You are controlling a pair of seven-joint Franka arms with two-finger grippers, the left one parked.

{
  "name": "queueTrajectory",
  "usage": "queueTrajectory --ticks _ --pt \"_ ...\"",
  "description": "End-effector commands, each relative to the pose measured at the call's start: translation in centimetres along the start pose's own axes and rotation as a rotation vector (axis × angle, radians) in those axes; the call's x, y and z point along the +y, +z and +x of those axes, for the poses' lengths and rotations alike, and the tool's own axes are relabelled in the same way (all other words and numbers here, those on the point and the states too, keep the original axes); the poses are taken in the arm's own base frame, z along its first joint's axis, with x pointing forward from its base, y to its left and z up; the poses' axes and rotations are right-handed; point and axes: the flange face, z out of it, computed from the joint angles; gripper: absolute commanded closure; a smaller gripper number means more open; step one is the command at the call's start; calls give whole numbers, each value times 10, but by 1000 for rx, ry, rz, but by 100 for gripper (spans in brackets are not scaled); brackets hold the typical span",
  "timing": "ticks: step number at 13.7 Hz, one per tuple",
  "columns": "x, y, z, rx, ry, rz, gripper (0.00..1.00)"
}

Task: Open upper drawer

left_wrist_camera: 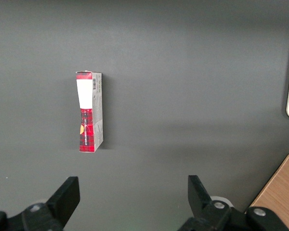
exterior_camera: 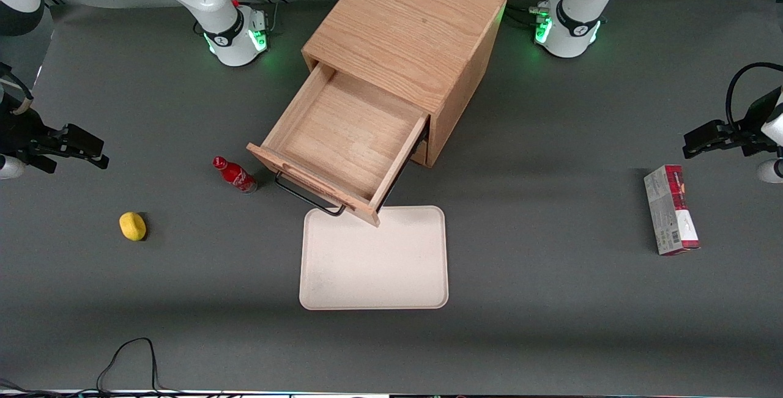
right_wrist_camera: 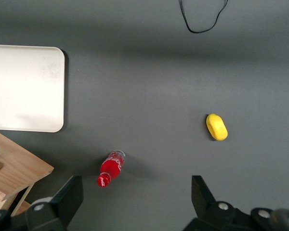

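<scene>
Upper drawer [exterior_camera: 342, 141] pulled far out of cabinet [exterior_camera: 407, 31], front hanging over tray [exterior_camera: 374, 260] edge, handle [exterior_camera: 308, 197] free. Hand [exterior_camera: 85, 152] open, empty, parked toward working arm's tabletop end. Judgement: opening looks finished; pull no further, keep hand clear.

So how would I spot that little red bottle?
Start at the boxy oak cabinet with its upper drawer pulled out. The small red bottle stands on the grey table beside the drawer's front, redder and slimmer than the yellow lump nearby. The pincer hangs far off.
</scene>
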Motion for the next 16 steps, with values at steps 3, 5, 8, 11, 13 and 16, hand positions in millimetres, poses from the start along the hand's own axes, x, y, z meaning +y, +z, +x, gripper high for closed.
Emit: queueTrajectory --ticks 3,5,8,11,13,16 --pt "0 -1 -4 -19 24 -13 0" --pt "1 -1 -4 -17 24 -14 0" --pt "2 1 -4 -22 24 -14 0" --pt "5 4 -5 -54 21 -15 0" --pt "7 5 -4 -60 23 -15 0" --pt "8 4 -5 -60 14 -15 0"
